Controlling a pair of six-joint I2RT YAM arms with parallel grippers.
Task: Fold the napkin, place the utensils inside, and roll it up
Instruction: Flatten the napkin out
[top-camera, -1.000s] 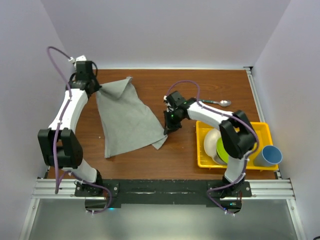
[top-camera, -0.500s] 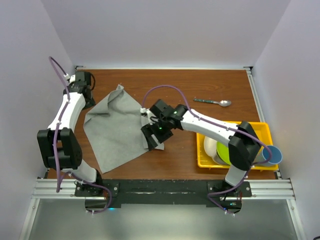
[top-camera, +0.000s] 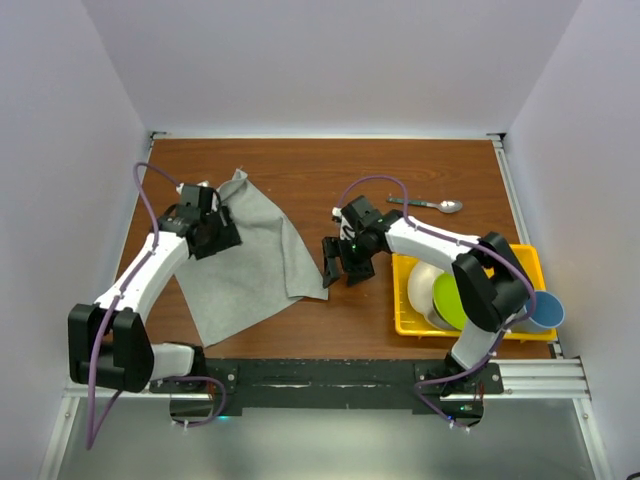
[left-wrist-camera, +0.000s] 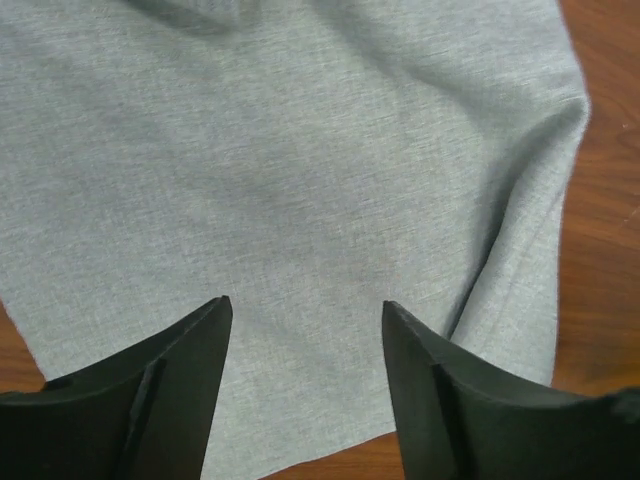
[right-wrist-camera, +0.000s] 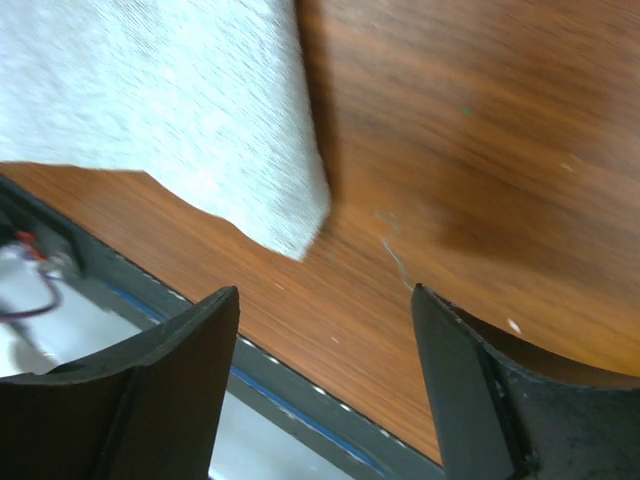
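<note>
Now both arms have let go: napkin (top-camera: 245, 255) lies folded over, centre-left; left gripper (top-camera: 215, 235) and right gripper (top-camera: 342, 272) gape empty. Napkin again probably next.

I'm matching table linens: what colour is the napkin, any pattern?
The napkin is plain light grey, unpatterned; clearest in the left wrist view.

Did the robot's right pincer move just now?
Yes. The right pincer slid off the napkin, going right, closer to the yellow tray.
</note>
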